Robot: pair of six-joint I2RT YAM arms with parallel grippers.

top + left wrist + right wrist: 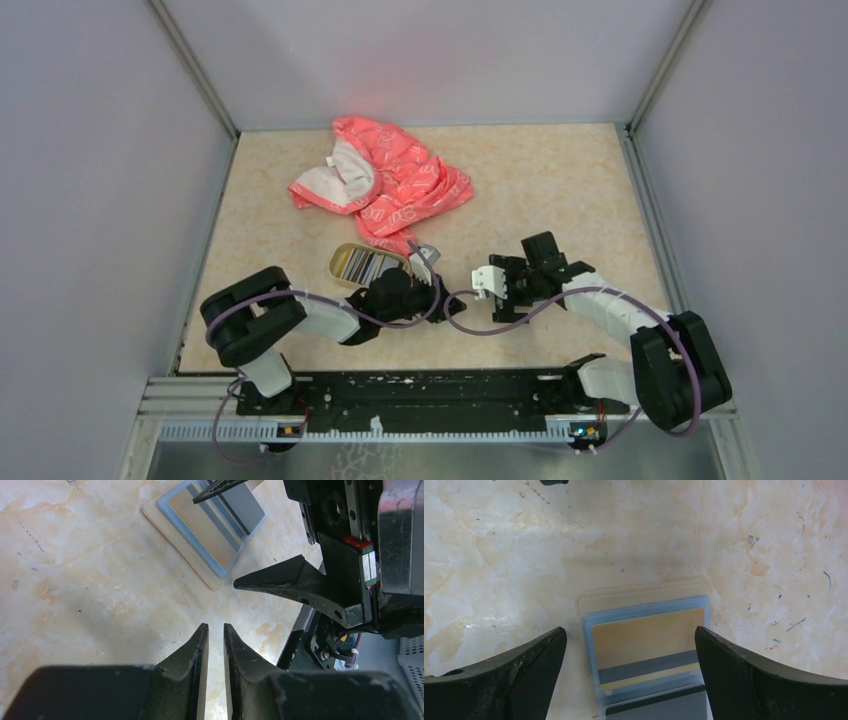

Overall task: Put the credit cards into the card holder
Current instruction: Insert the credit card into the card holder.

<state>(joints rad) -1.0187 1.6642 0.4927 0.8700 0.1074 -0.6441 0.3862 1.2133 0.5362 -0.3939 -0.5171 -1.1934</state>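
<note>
The tan card holder lies open on the marble table, its blue-grey sleeves facing up. A golden-tan credit card sits in the far sleeve and a grey card in the nearer one. My right gripper is open wide, with a finger on either side of the holder. My left gripper hovers just beside it. Its fingers stand only a narrow slit apart, and bare table shows between them. More striped credit cards lie in the oval gold-rimmed dish to the left.
A crumpled pink-red patterned cloth lies behind the dish. Grey walls close the table on three sides. The two arms meet near the table's middle, the right gripper's fingers close to my left gripper.
</note>
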